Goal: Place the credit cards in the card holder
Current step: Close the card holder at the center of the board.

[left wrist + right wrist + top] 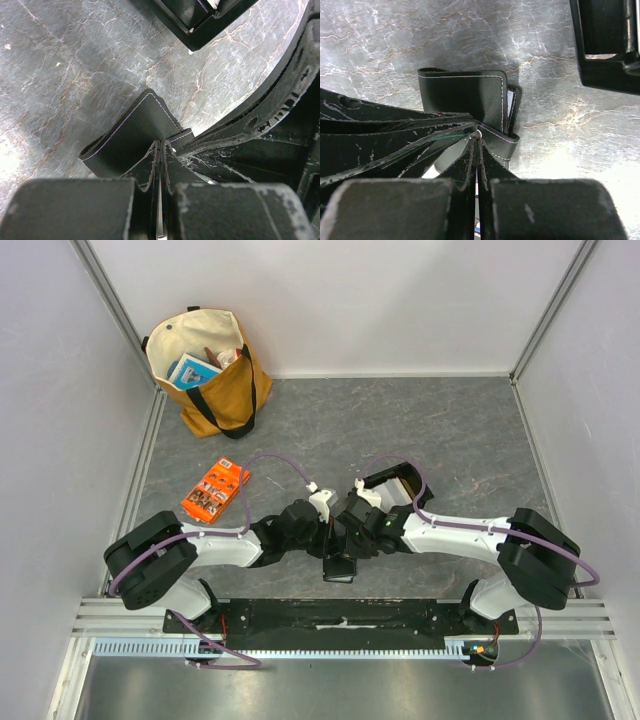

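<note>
A: Starting at the hands: item one, left hand [160, 150]. Condition?

B: Fingers pressed together, no gap showing. They are nipped on a leather panel of the card holder [131, 136], which fans out from the tips and curls at its far edge.

A: Item two, right hand [478, 136].

B: Likewise closed to nothing. Its tips meet at the near corner of the holder, on or just beside the snap tab [497, 144]. We read it as a pinch on the leather, though the fingers hide the exact ply. The two hands sit tip to tip on the same wallet, from opposite sides.

A: Item three, the holder's position.

B: Middle of the counter [450, 430], near the arm bases, between both hands. It looks folded or partly folded, with a pale card edge just showing at one side. We cannot tell whether it rests on the surface or is lifted clear.

A: Item four, credit cards [404, 480].

B: None in either hand. We take the pale edges between the holder's leather panels for them; they are too small to count.

A: Step in hand?

B: Our judgement: closing the holder by its snap tab, with cards already in it. The next move calls for both hands to finish fastening the snap tab. Both must then let go.
</note>
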